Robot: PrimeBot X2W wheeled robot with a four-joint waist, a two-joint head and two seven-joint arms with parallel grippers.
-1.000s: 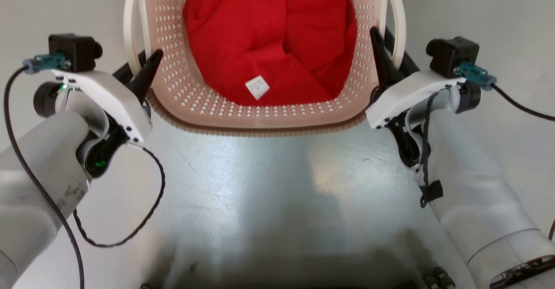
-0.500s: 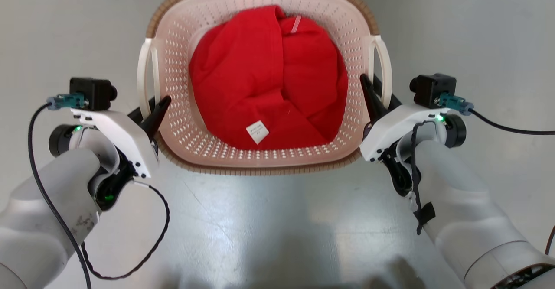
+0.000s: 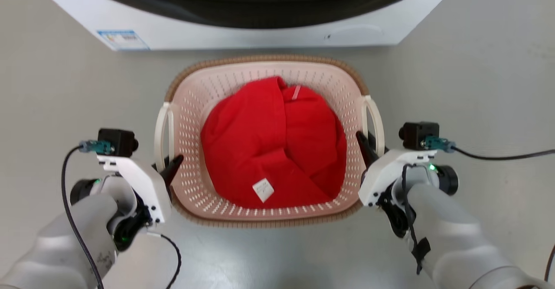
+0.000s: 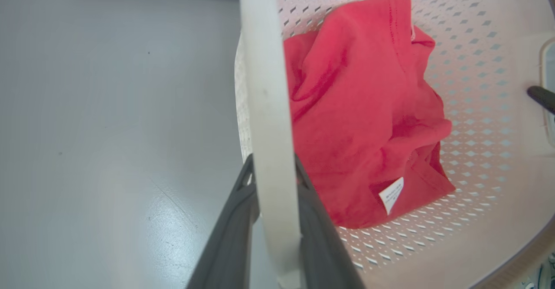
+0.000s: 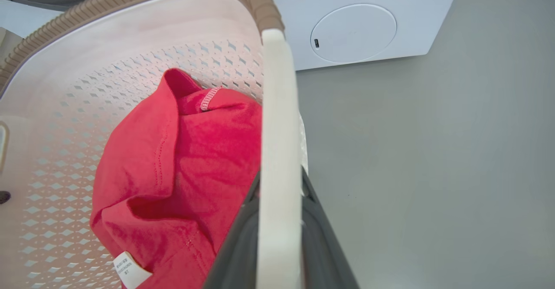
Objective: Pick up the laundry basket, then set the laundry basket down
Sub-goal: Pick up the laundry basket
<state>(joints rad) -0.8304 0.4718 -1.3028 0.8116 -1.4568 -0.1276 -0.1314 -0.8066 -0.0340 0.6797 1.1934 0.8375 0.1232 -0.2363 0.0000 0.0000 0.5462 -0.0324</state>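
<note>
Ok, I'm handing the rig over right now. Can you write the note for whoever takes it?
Grippers: the left gripper is shut on the laundry basket at its left side handle, one finger on each side of the bar. The right gripper holds the right side handle the same way.
Things: the basket sits upright between the arms, in front of the washer, with a red garment inside.
Done: both handles gripped. The views do not settle whether the basket is off the floor.
Left: lift it if it is not yet up, set it down, then open both grippers.
</note>
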